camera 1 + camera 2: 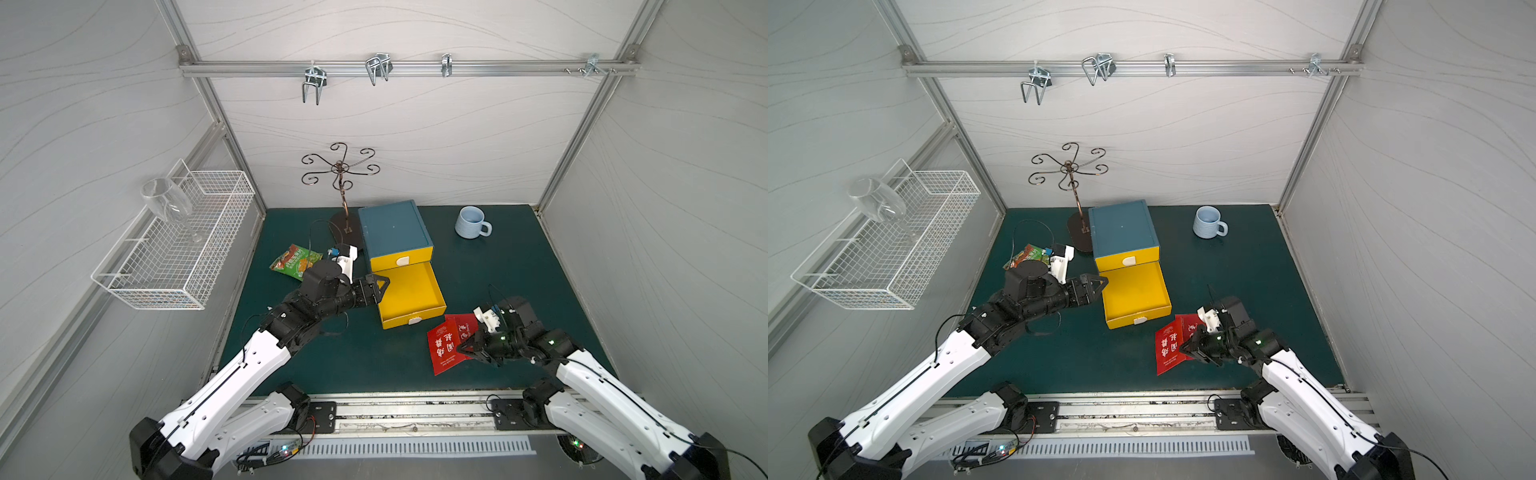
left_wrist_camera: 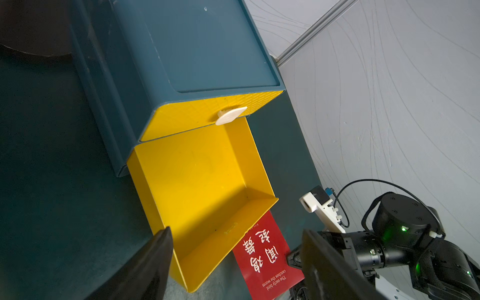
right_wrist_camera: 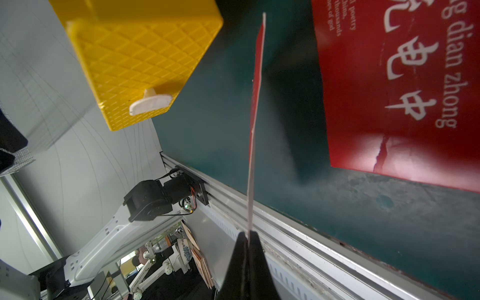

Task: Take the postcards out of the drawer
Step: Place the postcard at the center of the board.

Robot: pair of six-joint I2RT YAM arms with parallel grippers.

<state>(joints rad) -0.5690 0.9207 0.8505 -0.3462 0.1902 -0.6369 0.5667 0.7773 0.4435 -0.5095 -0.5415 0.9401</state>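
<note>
Postcards first: we see the right fingers (image 3: 244, 259) clenched on one red postcard (image 1: 442, 349) by its edge, lower right in both top views. A second red postcard (image 1: 465, 323) lies flat on the counter (image 1: 365, 365) just beside it. The left fingers (image 2: 155, 259) gape at the pulled-out yellow drawer (image 1: 411, 319), mid-frame.

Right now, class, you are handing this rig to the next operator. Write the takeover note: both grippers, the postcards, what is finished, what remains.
Left gripper: open, holding nothing, at the left wall of the pulled-out lower drawer.
Right gripper: shut on the edge of a red postcard, in front of that drawer.
Second red postcard: flat on the green mat, partly under the right gripper.
Done: lower drawer is bare; two cards are out.
Left: set the held card down. No other postcard shows; the upper drawer is shut, contents unseen.
</note>
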